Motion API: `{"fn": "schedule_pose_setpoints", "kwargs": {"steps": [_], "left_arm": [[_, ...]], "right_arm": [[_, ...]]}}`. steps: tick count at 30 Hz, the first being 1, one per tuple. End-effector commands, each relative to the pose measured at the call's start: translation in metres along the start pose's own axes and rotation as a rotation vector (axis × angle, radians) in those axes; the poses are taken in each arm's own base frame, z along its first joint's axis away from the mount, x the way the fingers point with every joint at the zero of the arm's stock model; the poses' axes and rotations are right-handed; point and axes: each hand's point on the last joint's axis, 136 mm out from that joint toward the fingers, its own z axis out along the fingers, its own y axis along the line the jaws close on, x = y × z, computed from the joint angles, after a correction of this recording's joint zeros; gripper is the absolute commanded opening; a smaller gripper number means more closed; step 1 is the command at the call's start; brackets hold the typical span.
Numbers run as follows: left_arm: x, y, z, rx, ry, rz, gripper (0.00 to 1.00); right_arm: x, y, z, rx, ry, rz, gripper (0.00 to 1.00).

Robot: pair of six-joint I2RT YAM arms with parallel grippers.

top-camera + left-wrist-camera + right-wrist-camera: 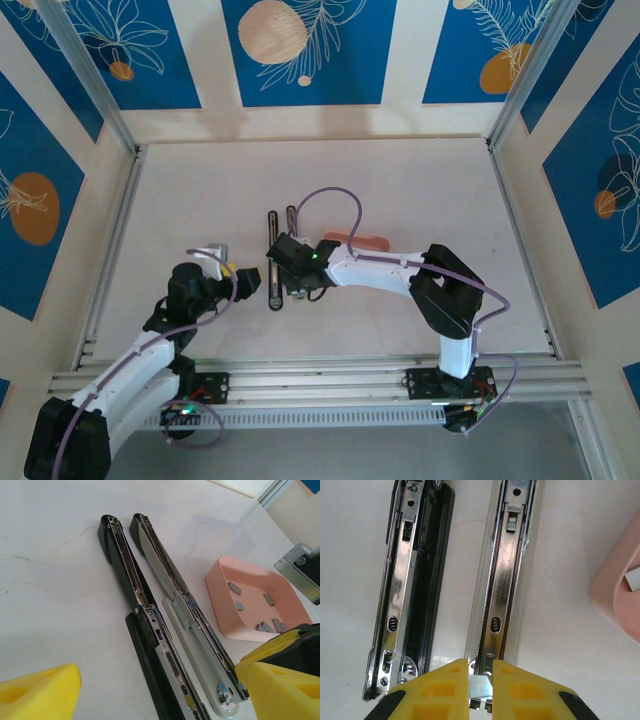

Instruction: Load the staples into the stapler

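- Two long staplers lie opened flat at the centre of the top view, side by side and running up the frame on the white tabletop (430, 190).
- From the left wrist, the staplers run from upper left to lower right, black one on the left and light grey one on the right, with both metal channels facing up.
- From the right wrist, the staplers stand nearly upright in the frame, dark one at left and pale one at right.
- At bottom centre of that view, the right gripper (480, 695) has its yellow fingers (525, 692) pinching a short staple strip (479, 684) over the end of the pale stapler's channel. Whether the strip touches the channel cannot be told.
- In the top view, the right gripper (297, 283) sits over the lower end of the right stapler.
- Loose staples (239, 606) lie in a pink tray (220, 600) at centre right of the left wrist view, near the grey stapler but apart from it.
- The tray (365, 240) shows partly behind the right arm, right of the staplers.
- The left gripper (157, 680) holds nothing. Its yellow fingers (40, 695) are spread wide at the lower corners of the frame.
- Seen from above, the left gripper (250, 282) is just left of the staplers' lower ends.
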Motion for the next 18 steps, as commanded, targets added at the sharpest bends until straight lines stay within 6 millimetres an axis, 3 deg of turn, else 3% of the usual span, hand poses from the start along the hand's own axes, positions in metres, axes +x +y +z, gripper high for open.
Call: {"fn": "schedule_pose_setpoints", "kwargs": {"steps": [1,18], "left_arm": [[0.000,-0.003,0.001,0.013,-0.006,0.034,0.86],[-0.001,-0.004,0.000,0.017,-0.008,0.036,0.86]], "right_arm": [[0.006,-0.001,0.004,0.015,0.034,0.020,0.15],[0.016,-0.001,0.002,0.008,0.064,0.020,0.14]]}}
